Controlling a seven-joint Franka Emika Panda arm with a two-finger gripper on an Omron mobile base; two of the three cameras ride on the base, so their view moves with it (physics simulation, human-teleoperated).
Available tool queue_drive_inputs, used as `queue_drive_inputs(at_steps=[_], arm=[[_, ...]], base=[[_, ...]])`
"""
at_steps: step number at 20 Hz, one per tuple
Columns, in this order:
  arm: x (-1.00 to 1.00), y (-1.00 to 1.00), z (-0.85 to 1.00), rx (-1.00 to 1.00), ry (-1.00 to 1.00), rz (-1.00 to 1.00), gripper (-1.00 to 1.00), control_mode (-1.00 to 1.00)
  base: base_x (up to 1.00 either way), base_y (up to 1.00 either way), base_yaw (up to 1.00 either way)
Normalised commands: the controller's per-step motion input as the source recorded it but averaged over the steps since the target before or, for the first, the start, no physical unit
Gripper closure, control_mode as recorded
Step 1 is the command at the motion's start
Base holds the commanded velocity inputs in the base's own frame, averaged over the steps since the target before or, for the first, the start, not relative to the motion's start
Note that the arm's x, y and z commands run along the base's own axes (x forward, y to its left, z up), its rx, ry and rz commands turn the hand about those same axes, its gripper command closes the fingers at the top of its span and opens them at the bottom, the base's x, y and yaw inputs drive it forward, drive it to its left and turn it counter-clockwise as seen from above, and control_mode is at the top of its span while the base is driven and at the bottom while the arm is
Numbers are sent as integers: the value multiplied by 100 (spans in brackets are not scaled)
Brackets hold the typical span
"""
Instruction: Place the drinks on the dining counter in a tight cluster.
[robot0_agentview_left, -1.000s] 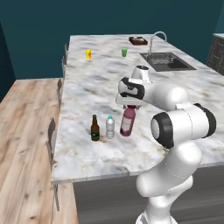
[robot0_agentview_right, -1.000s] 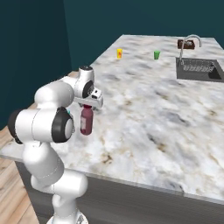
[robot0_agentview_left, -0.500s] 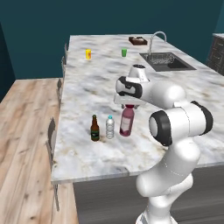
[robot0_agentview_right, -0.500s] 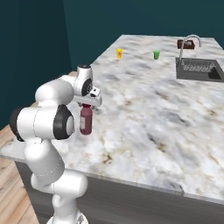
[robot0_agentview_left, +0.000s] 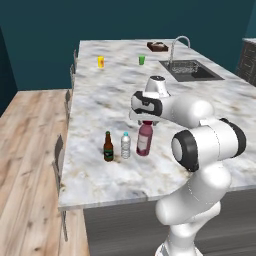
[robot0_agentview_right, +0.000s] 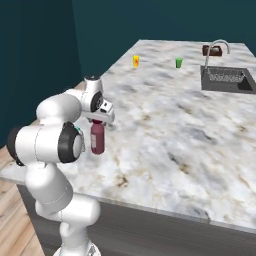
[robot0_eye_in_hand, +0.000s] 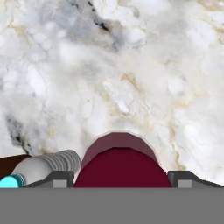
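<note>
Juice bottle (robot0_agentview_left: 144, 141) upright on the marble desk (robot0_agentview_left: 200, 100), cap hidden under the pincer (robot0_agentview_left: 145, 121), fingers (robot0_eye_in_hand: 59, 178) spread either side, not pinching (contact unclear), water bottle (robot0_agentview_left: 125, 145) just beside, beer bottle (robot0_agentview_left: 108, 146) next along.

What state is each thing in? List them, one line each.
juice bottle: upright on the dining counter, under the gripper
water bottle: upright, between the other two bottles
beer bottle: upright, capped
gripper: jaws either side of the juice bottle's top; gripping or released, cannot tell
yellow cup: upright, far end
green cup: upright, far end
</note>
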Motion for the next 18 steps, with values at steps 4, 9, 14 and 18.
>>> queue_drive_inputs(at_steps=[4,9,14,18], arm=[[-7,19,-26,0,-1,-10,100,-100],[-1,9,-18,0,0,-8,-100,-100],[-2,3,0,0,0,-5,-100,-100],[-5,7,1,0,0,-3,-100,-100]], base=[[0,0,0],[0,0,0],[0,0,0],[0,0,0]])
